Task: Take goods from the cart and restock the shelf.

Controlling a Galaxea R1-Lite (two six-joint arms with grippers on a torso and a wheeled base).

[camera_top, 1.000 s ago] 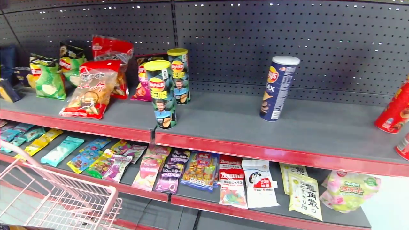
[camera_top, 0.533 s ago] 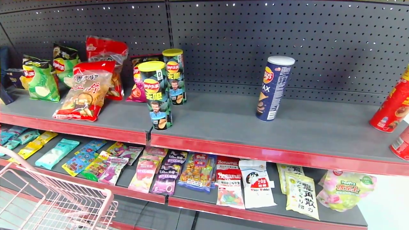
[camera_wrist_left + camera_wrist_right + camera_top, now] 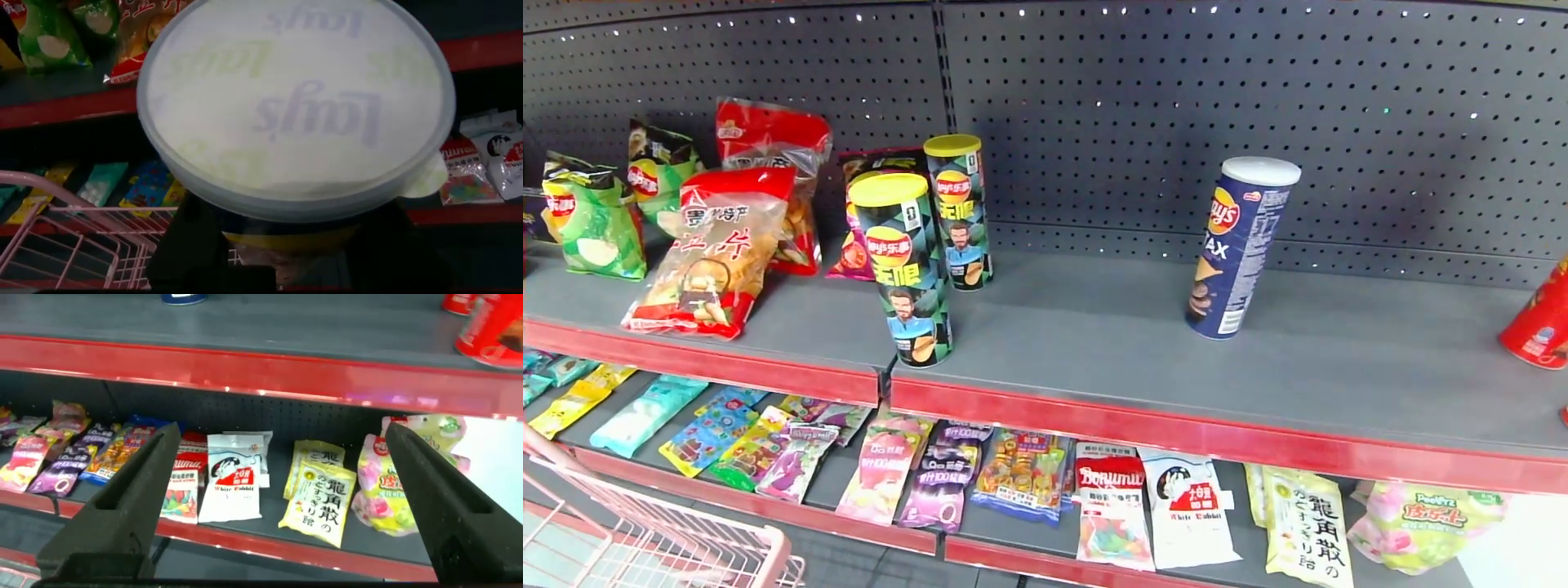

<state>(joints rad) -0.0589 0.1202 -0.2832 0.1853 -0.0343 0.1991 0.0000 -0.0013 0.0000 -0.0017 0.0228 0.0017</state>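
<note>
Swinging its gaze along the snack aisle, the robot lines up on the shelf. Over the last second the whole head view has shifted, so the stock sits lower in frame and the pink cart [image 3: 760, 543] has slipped toward the bottom-left corner. That is the camera's move, not the goods': the two green canisters [image 3: 903, 269], the blue canister [image 3: 1237, 249] and the red canister [image 3: 1539, 322] keep their places relative to one another.

The left gripper [image 3: 286, 249] has its dark fingers clamped on either side of a chip canister [image 3: 294, 106], whose white lid looms close to the wrist camera, with the cart below and behind it. The right gripper [image 3: 282, 431] hangs empty with its fingers spread wide, facing the sweet packets [image 3: 233, 486] on the lower shelf [image 3: 270, 539].

The item appears to be out of the cart and not yet placed. The bare stretch of upper shelf [image 3: 1086, 327] between the green and blue canisters looks like the likeliest landing spot.
</note>
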